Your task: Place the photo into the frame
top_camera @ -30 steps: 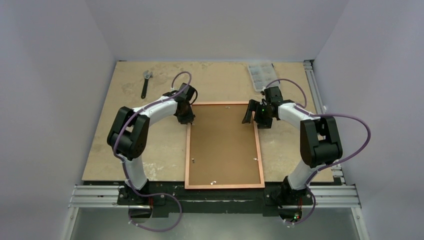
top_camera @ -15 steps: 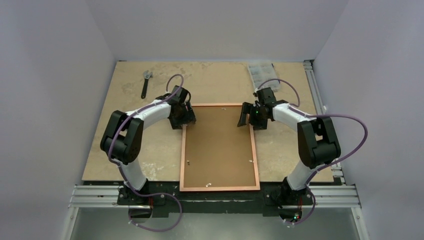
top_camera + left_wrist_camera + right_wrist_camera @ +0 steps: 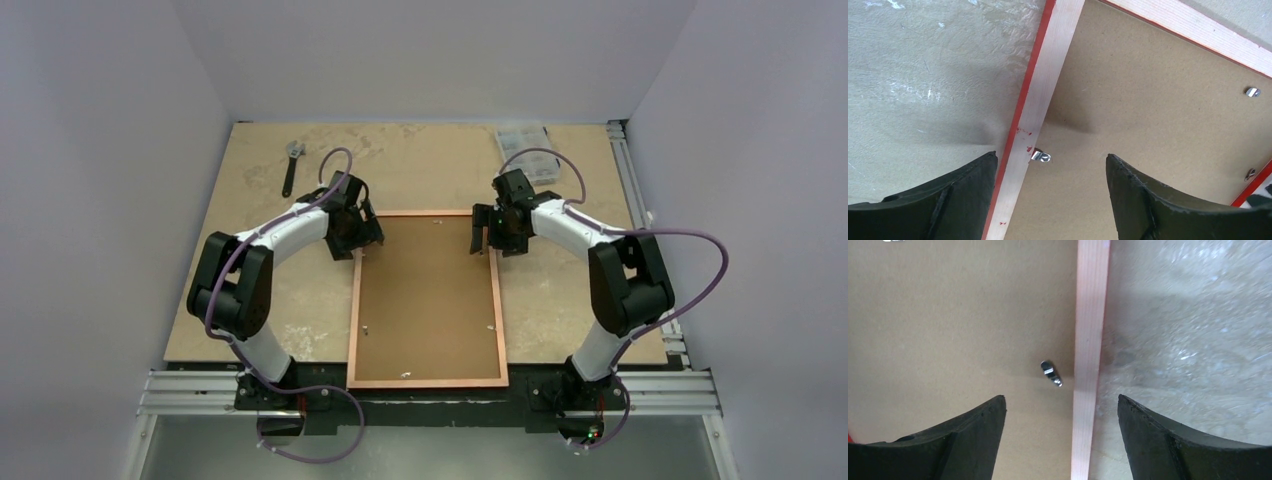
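Note:
The frame [image 3: 352,320] lies face down on the table, its pale back up and a red edge showing. The brown backing board [image 3: 425,300] fills it, with small metal clips [image 3: 1040,156] along the rails. The photo is hidden. At the far left corner, my left gripper [image 3: 365,240] is open, and its fingers straddle the left rail [image 3: 1043,90] in the left wrist view. My right gripper [image 3: 482,235] is open at the far right corner. Its fingers straddle the right rail [image 3: 1090,340] beside a clip [image 3: 1051,373]. Neither gripper holds anything.
A wrench [image 3: 291,165] lies at the far left of the table. A clear plastic parts box [image 3: 523,150] sits at the far right. The frame's near rail [image 3: 427,383] overhangs the table's front edge, close to the arm bases.
The frame has slid to the left with both arms moving left alongside it. My left gripper has opened from shut. The right gripper stayed open.

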You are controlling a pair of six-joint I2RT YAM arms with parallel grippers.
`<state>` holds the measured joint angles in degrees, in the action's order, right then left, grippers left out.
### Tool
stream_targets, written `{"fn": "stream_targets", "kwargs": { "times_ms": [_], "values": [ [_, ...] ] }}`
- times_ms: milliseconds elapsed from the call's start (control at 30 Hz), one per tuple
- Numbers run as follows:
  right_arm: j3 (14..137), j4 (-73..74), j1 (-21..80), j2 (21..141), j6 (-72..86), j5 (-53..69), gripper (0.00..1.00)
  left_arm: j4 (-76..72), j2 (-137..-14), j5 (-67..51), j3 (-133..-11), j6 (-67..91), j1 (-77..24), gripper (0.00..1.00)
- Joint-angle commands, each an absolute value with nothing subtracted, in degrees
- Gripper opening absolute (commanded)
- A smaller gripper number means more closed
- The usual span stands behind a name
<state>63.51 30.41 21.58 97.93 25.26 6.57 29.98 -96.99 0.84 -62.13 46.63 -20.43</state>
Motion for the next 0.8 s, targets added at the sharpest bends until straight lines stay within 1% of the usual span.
{"fn": "stream_targets", "kwargs": {
  "times_ms": [0, 100, 300, 433, 467, 533, 633, 700, 767],
  "values": [
    [67.00, 32.78, 21.67, 99.58, 23.09, -1.18, 0.78, 30.29, -95.26, 0.84, -62.03, 45.31, -20.04, 0.77],
    [67.01, 32.75, 22.13, 100.59, 22.92, -1.11, 0.74, 30.31, -95.47, 0.79, -62.13, 45.19, -20.03, 0.77],
    [66.21, 31.33, 23.66, 102.63, 23.21, -0.39, 0.68, 30.40, -95.91, 0.52, -62.31, 45.00, -19.99, 0.76],
    [66.40, 31.31, 23.84, 103.42, 23.20, -3.03, 0.60, 30.67, -95.86, 0.70, -62.40, 44.75, -19.99, 0.76],
    [66.44, 31.18, 23.83, 103.51, 23.28, -3.63, 0.55, 30.83, -95.81, 0.78, -62.47, 44.74, -19.99, 0.76],
    [65.99, 29.96, 23.88, 103.46, 23.62, -4.26, 0.43, 31.06, -95.65, 1.18, -62.51, 44.82, -20.04, 0.75],
    [65.90, 28.64, 23.91, 103.92, 24.59, -4.39, 0.18, 31.19, -95.08, 1.44, -62.40, 44.79, -20.02, 0.75],
    [65.85, 27.94, 23.91, 104.25, 25.38, -3.50, 0.07, 31.32, -94.80, 1.56, -62.34, 44.53, -19.99, 0.75],
    [65.90, 27.50, 23.84, 104.40, 25.94, -2.57, 0.00, 31.49, -94.60, 1.66, -62.36, 44.35, -19.97, 0.75]
  ]
}}
